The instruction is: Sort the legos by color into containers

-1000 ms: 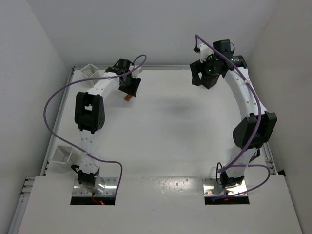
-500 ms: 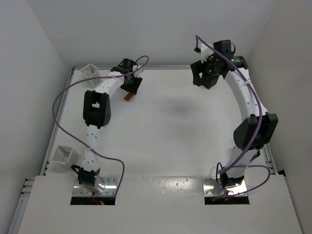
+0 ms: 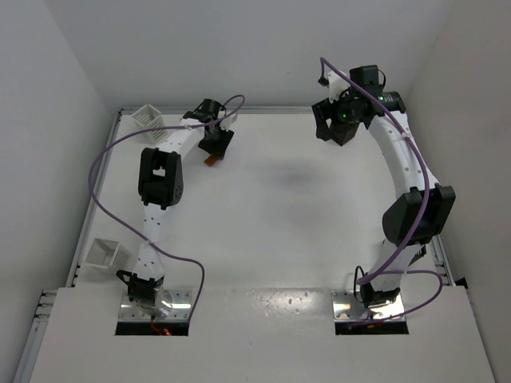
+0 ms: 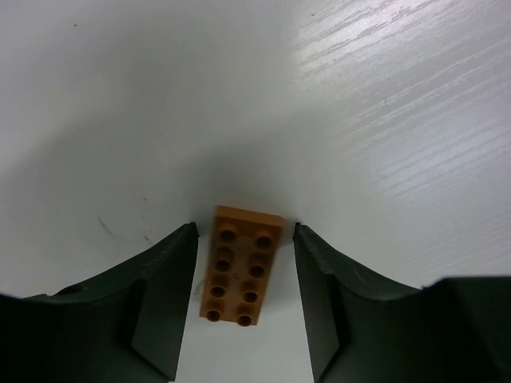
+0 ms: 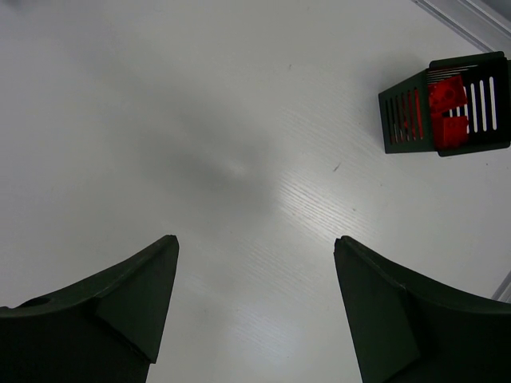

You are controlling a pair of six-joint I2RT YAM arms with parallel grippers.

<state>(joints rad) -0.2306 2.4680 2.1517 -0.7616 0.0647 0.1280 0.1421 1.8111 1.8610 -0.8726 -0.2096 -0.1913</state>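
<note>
An orange-brown flat studded lego point(image 4: 241, 266) lies on the white table between the fingers of my left gripper point(image 4: 244, 231), with a narrow gap on each side. The left gripper is open around it. In the top view the lego point(image 3: 210, 160) sits left of centre just below the left gripper point(image 3: 212, 150). My right gripper point(image 5: 255, 239) is open and empty, held high above the table at the far right point(image 3: 334, 132). A black slatted basket point(image 5: 444, 104) holding red legos stands beyond it. Two white baskets stand at the far-left corner point(image 3: 148, 116) and the near-left edge point(image 3: 106, 253).
The table's raised rim point(image 3: 100, 183) runs along the left side and the back, close to the white baskets. The rim also shows in the right wrist view point(image 5: 471, 17) beside the black basket. Purple cables loop off both arms.
The left arm has lowered its gripper toward the table. The left gripper stays over the orange-brown lego, which has not moved. The right arm is nearly still.
</note>
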